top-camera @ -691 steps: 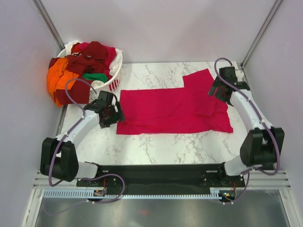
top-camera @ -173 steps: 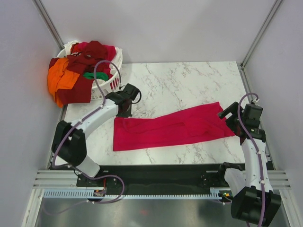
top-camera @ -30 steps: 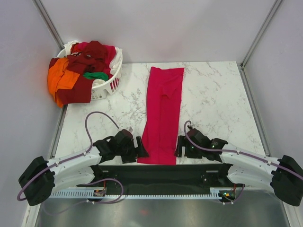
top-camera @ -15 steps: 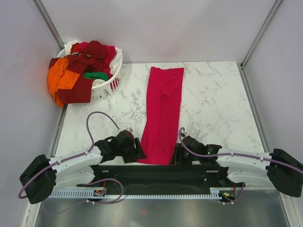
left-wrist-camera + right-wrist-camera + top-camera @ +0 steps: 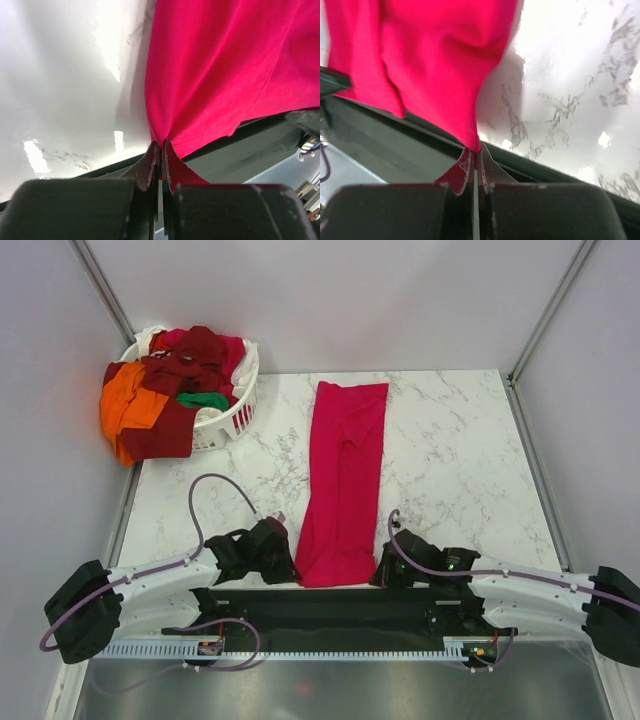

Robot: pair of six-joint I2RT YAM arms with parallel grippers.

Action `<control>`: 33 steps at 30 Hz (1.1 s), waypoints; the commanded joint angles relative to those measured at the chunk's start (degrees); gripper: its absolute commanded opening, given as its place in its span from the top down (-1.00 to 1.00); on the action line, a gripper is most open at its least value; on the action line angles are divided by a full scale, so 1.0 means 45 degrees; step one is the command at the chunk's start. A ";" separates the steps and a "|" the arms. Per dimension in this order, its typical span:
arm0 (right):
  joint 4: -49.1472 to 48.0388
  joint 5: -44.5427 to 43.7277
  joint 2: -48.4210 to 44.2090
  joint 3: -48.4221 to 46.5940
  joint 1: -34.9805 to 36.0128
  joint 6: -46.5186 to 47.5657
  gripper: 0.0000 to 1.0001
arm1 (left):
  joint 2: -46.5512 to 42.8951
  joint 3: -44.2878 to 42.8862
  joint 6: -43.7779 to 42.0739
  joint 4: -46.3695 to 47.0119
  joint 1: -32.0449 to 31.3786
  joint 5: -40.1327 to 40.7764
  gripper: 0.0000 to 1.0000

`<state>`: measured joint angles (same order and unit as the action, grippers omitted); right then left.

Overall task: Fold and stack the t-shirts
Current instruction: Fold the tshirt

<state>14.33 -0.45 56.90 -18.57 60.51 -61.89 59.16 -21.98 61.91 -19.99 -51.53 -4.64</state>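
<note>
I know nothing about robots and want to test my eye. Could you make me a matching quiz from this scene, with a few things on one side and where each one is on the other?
Things
1. crimson-pink cloth t-shirt, folded into a long strip
2. white slotted plastic laundry basket
3. left gripper
4. orange cloth t-shirt

Places
A. hanging over the basket's left side
B. at the far left corner of the marble table
C. lying down the middle of the table
D. shut on the crimson-pink shirt's near left corner

Pairs: 1-C, 2-B, 3-D, 4-A
</note>
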 commanded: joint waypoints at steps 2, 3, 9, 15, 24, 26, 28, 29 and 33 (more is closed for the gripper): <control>0.2262 -0.1383 -0.2153 -0.0893 -0.0009 0.0082 1.00 | -0.0080 -0.0564 0.0693 0.0008 -0.0950 0.0348 0.95; 0.3019 -0.1443 -0.2544 -0.0951 -0.0009 0.0023 1.00 | -0.0041 -0.0662 0.0889 0.0028 -0.1184 0.0445 0.95; 0.5132 -0.0802 -0.4597 -0.1615 -0.0009 -0.0153 1.00 | 0.0954 -0.2067 0.2159 0.0028 -0.3137 0.0934 0.95; 0.7279 -0.1867 -0.5730 -0.3133 0.0010 -0.0192 1.00 | 0.1113 -0.3123 0.2298 -0.0632 -0.3569 0.0993 0.95; 0.8008 -0.4839 -0.2574 -0.6025 -0.0029 0.1661 1.00 | 0.1773 -0.7300 -0.0023 -0.4930 -0.2792 0.3608 0.96; 0.7988 -0.5483 -0.1965 -0.6652 -0.0320 0.2461 1.00 | 0.2029 -0.8102 -0.0591 -0.5226 -0.2263 0.3475 0.95; 0.7949 -0.5701 -0.1066 -0.7609 -0.0807 0.3163 1.00 | 0.2515 -0.8842 -0.1508 -0.5226 -0.1346 0.3143 0.95; 0.7833 -0.5566 -0.0773 -0.8115 -0.1603 0.3979 1.00 | 0.2712 -0.9098 -0.1821 -0.5245 -0.1033 0.3026 0.95; 0.6643 -0.3834 0.0709 -0.8685 -0.4301 0.6093 1.00 | 0.3980 -1.0445 -0.3323 -0.5226 0.0587 0.2284 0.95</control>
<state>47.86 -20.27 57.25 -54.33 47.86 -44.58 73.93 -64.27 55.92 -41.41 -52.47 6.83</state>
